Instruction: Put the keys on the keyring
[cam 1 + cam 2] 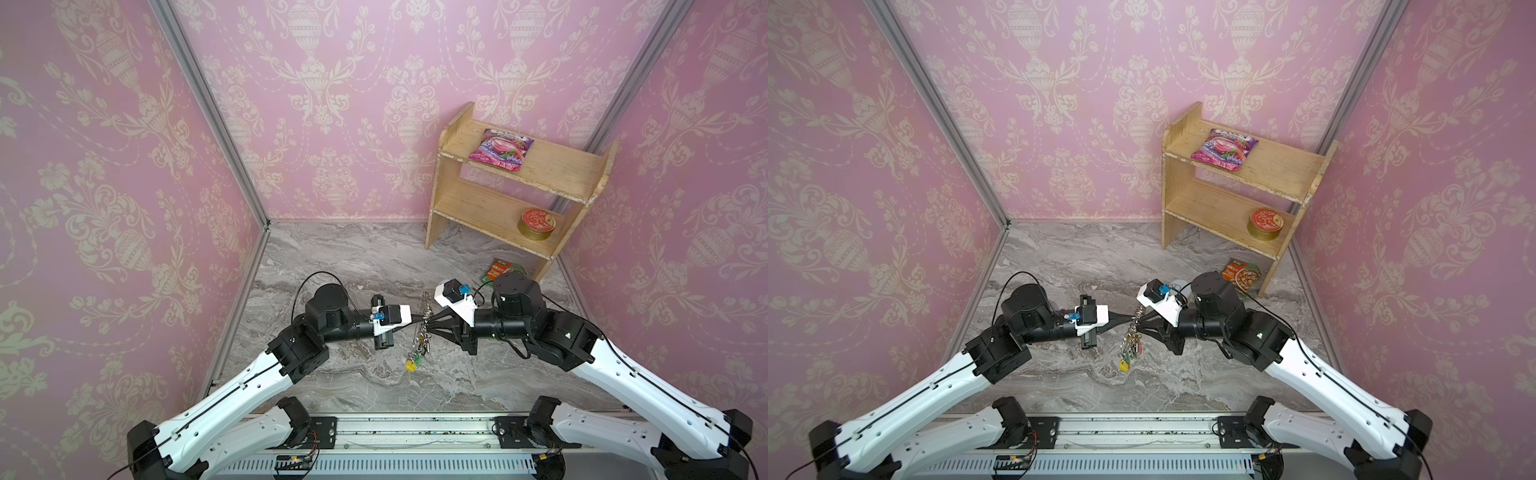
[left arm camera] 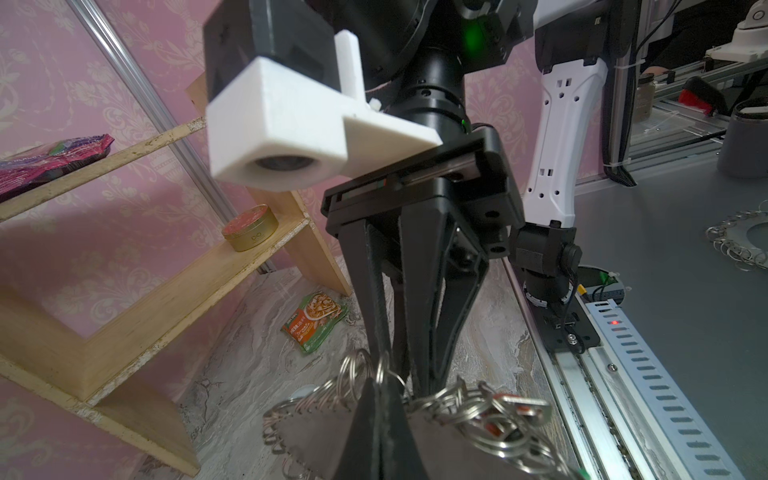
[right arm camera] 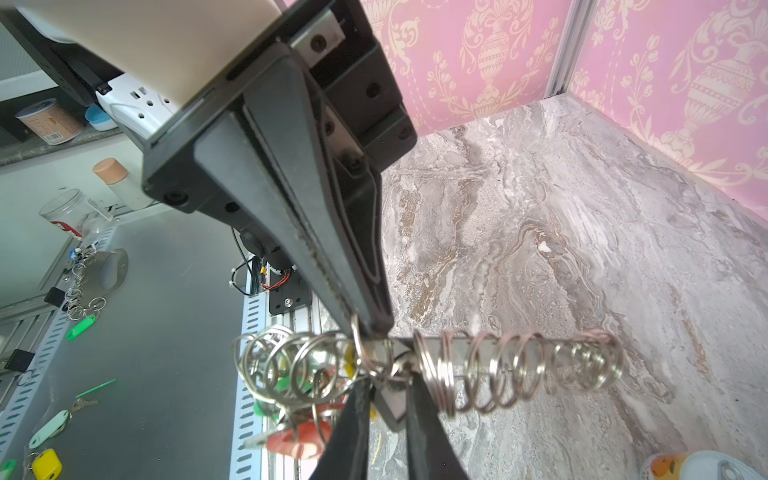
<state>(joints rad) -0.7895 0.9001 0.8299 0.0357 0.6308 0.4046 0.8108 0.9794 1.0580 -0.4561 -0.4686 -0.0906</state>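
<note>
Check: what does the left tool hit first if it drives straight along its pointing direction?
The right tool, most likely: it faces the left tool nearly tip to tip across the large silvery metal keyring that the left one clamps. Depth between tips is unclear.

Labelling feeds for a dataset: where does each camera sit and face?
Top views: high above the base rail, looking down and forward; both arms, left gripper, right gripper.
Left wrist: on left arm, facing right gripper and shelf; own shut fingers show.
Right wrist: on right arm, facing left gripper and marble floor; own fingers are part open at the keyring.
All share the keyring.
</note>
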